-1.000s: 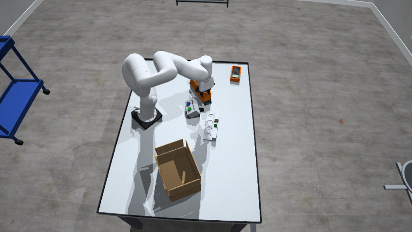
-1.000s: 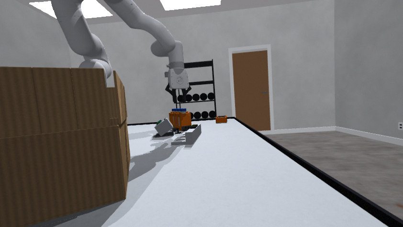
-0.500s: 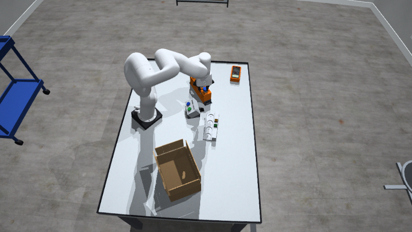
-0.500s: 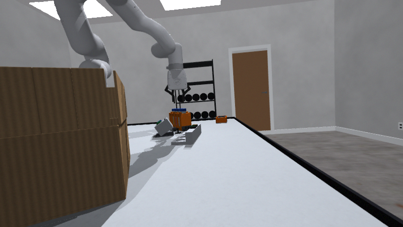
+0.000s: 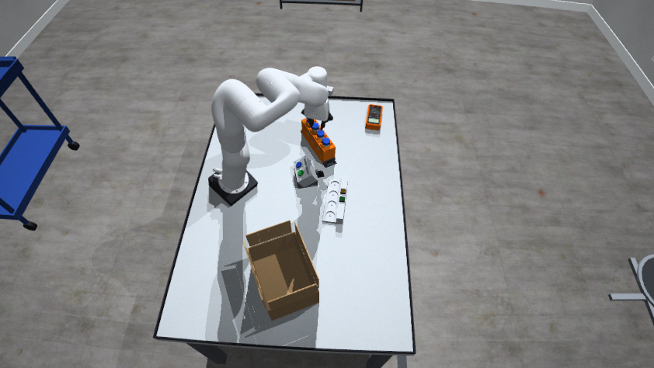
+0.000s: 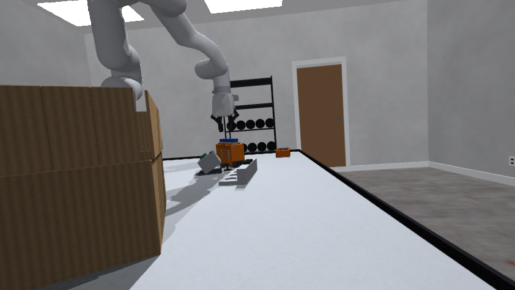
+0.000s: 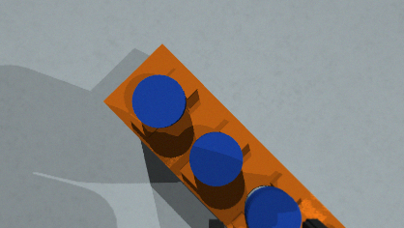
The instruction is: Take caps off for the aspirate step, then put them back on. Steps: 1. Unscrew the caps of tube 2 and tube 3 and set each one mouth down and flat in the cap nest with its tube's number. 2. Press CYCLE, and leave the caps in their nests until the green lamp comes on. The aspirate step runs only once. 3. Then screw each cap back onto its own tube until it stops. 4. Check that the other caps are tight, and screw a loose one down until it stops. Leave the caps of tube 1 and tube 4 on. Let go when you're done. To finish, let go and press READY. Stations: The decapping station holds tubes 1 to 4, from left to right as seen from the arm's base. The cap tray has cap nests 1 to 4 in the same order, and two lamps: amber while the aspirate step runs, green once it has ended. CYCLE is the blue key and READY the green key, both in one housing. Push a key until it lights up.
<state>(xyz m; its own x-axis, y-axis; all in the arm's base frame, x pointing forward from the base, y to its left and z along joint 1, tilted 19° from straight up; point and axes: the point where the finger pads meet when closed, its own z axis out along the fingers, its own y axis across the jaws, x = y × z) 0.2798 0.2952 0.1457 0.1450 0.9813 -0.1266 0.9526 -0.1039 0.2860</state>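
The gripper (image 6: 224, 124) hangs half-spread, grasping nothing, above the orange decapping station (image 5: 318, 145). The arm hides the station's far cap from above.

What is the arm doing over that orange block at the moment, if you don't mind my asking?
The white arm holds its gripper above the far end of the orange decapping station, with its jaws part open and nothing between them. Every blue cap in view, such as this one, sits on its tube. The cap tray shows no caps in its nests, and the key housing sits untouched nearby. No cap has been removed yet.
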